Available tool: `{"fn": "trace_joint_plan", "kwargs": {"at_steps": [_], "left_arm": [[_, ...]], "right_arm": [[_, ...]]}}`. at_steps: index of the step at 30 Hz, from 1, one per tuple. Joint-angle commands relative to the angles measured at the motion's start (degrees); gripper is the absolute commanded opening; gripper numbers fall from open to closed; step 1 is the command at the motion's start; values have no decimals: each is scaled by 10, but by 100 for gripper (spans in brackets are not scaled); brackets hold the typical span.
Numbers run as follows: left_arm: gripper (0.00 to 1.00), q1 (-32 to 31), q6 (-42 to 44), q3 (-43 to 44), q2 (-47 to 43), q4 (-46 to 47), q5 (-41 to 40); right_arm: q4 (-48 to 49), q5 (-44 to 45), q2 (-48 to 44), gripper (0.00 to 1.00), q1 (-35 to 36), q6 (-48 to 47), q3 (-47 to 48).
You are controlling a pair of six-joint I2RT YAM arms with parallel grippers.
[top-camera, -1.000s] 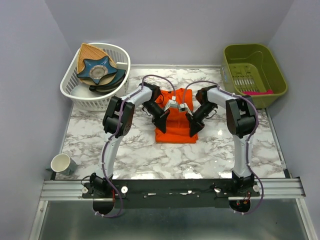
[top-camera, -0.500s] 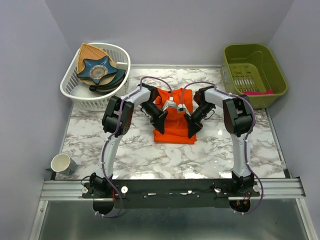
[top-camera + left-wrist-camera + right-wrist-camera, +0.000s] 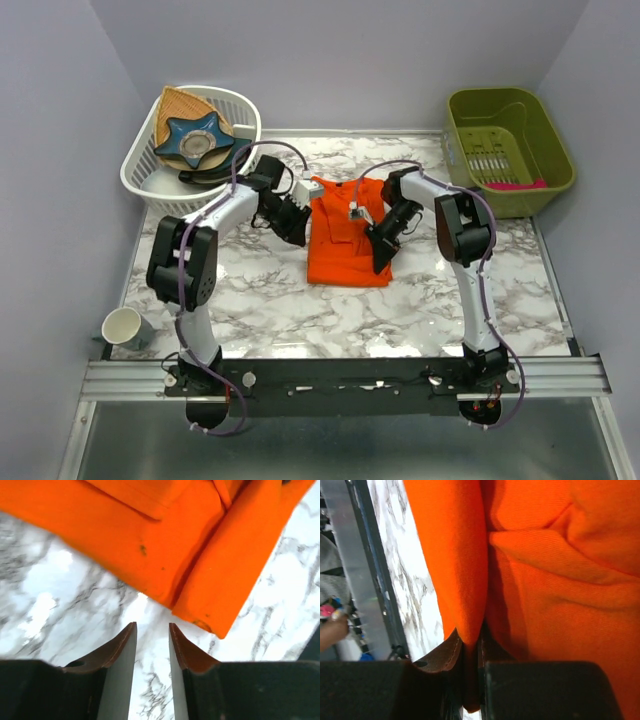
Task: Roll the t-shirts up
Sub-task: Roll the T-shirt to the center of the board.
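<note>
Left hand lets go; right hand holds the fold.
Your left hand (image 3: 151, 630) has drawn back, its fingers now parted over bare tabletop (image 3: 45, 595), with the orange t-shirt (image 3: 165, 545) lying just ahead of its tips. Your right hand (image 3: 470, 640) is pinched on a fold of it, so the roll looks barely begun.

Left arm (image 3: 225, 208), right arm (image 3: 474, 285): white links, black joint housings. Purple cables (image 3: 489, 305) trail behind fingers (image 3: 117, 652); fingers dark, brown-lipped.
</note>
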Motion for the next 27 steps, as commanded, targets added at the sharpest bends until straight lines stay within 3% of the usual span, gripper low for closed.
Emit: {"fn": "trace_joint_plan", "kwargs": {"at_steps": [1,3,6,9,10,17,27], "left_arm": [[42,-11,15,-93,-152,149,-78],[46,-55,69,-181,-241,185,-100],[59,-153,156,-336,-354,316,-174],[68,-247,233,-498,-432,499,-267],[72,-296,275,-598,-435,656,-334],[73,-365,329,-676,-396,791,-376],[68,-382,381,-669,-294,797,-432]], "right_arm": [[-57,83,52,17,6,65,24],[-57,83,52,17,6,63,22],[-57,82,54,18,6,68,25],[-57,82,53,18,6,67,24],[-57,81,54,18,6,66,23],[-57,80,53,17,6,63,22],[-57,77,53,17,6,61,22]]}}
